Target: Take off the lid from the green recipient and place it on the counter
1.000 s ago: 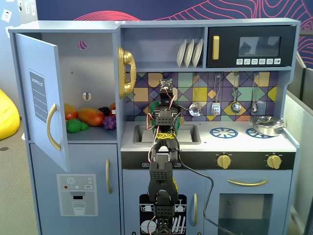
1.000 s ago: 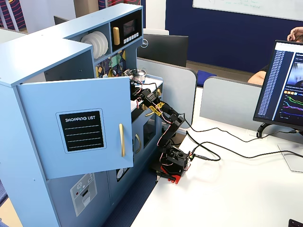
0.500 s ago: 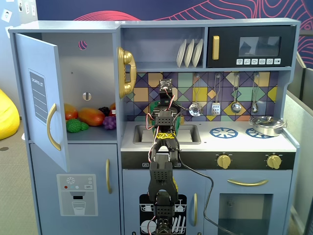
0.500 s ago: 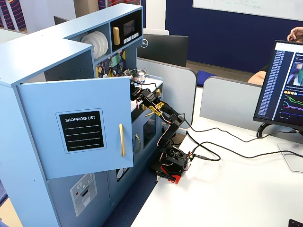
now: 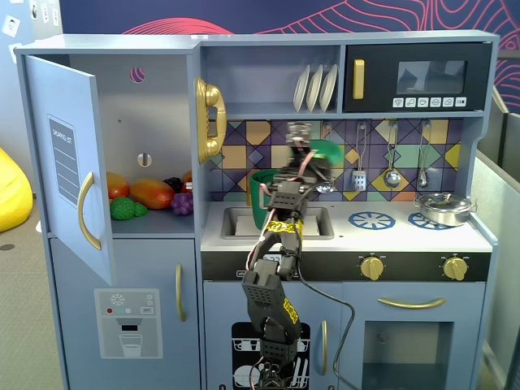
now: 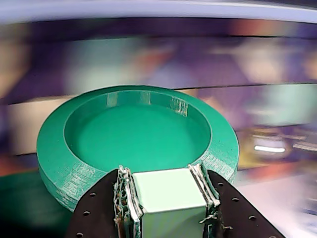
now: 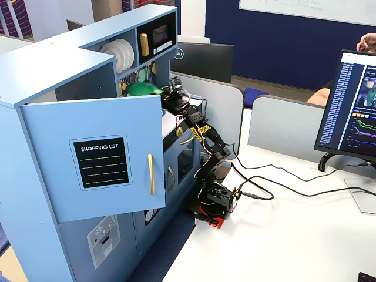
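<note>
Green lid [image 6: 136, 141] tilted, underside facing pincer [image 6: 166, 198].

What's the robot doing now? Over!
Gripper shut on flat round green plastic lid, lifted. Tall dark-green plastic pot open in sink. Nothing blocking the grey-white counter.

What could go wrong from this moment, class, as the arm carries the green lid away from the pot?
1. The gripper pinches the lid only by its small knob, and the blurred wrist view suggests fast motion, so the lid could twist or slip out.
2. The lid hangs high above the counter; dropped from there it may fall into the sink or roll off.
3. The arm is close to the green pot and might knock it.
</note>
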You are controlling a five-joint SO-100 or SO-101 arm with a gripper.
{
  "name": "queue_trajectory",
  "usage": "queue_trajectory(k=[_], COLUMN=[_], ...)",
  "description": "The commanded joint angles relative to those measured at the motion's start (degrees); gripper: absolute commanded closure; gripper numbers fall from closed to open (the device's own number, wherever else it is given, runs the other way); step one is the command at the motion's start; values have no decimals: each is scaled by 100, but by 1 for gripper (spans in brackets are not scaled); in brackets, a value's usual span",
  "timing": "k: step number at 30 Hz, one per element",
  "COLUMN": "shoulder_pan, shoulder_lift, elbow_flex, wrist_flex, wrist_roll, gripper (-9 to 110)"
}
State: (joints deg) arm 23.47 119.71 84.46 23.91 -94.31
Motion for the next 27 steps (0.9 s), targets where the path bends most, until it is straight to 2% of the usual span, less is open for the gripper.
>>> queue_trajectory(k=[1, 3, 8, 14, 27], shoulder_pan=[738, 914, 1116, 1125, 993], shoulder_lift=[422, 466, 334, -158, -958], elbow_flex=[439, 914, 2294, 3146, 3349], wrist_flex=[-519, -756, -2197, -3287, -3691], wrist_roll=[62, 105, 0, -88, -281], gripper=[101, 101, 101, 101, 101])
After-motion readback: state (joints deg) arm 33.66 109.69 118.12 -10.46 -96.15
